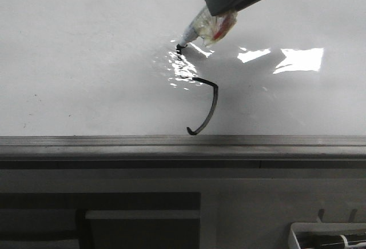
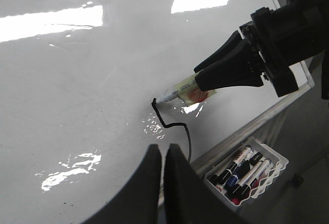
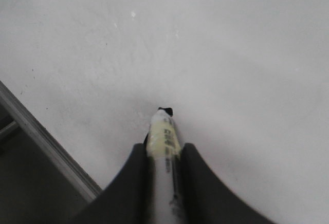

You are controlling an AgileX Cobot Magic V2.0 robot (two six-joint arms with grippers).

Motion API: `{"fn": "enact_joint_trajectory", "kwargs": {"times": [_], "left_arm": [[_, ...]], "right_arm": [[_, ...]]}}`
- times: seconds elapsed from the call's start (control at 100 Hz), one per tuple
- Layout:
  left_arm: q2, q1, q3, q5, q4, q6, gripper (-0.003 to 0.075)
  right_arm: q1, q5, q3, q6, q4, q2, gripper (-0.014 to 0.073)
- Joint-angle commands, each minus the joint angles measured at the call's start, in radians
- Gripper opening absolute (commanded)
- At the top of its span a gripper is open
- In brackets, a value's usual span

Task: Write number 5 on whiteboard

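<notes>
The whiteboard (image 1: 86, 49) stands upright, so strokes can be drawn from in front. The right end effector (image 2: 205, 77) is clamped on the marker (image 1: 209, 26), slanted so its tip meets the top of the number 5 (image 1: 206, 103), whose long axis runs toward the bottom rail (image 1: 171, 141). The left end effector (image 2: 162, 157) hangs idle, nearly closed, empty.

Three views, one whiteboard (image 1: 86, 43)

Front, we look low across its grey rail; our left wrist camera watches obliquely, our right wrist camera sits close in front; all share the marker (image 1: 200, 27) tip.
</notes>
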State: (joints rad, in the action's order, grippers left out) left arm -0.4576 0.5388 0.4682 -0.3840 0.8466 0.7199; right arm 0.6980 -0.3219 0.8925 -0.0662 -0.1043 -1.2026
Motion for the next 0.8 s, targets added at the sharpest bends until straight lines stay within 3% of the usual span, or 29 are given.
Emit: {"fn": "enact_joint_trajectory", "kwargs": {"times": [0.0, 0.45, 0.69, 0.79], "left_arm": [[-0.004, -0.001, 0.027, 0.047, 0.029, -0.007, -0.0020], [-0.004, -0.001, 0.027, 0.047, 0.029, -0.007, -0.0020], [-0.004, -0.001, 0.027, 0.047, 0.029, -0.007, -0.0020], [-0.004, -0.001, 0.027, 0.047, 0.029, -0.007, -0.0020]], "right_arm": [[-0.004, 0.057, 0.034, 0.002, -0.017, 0.010, -0.0040], [-0.062, -0.096, 0.034, -0.017, -0.034, 0.012, -0.0040], [-0.062, -0.170, 0.034, -0.199, -0.217, 0.043, -0.0040], [-0.062, -0.186, 0.034, -0.202, -0.228, 0.048, -0.0040]]}}
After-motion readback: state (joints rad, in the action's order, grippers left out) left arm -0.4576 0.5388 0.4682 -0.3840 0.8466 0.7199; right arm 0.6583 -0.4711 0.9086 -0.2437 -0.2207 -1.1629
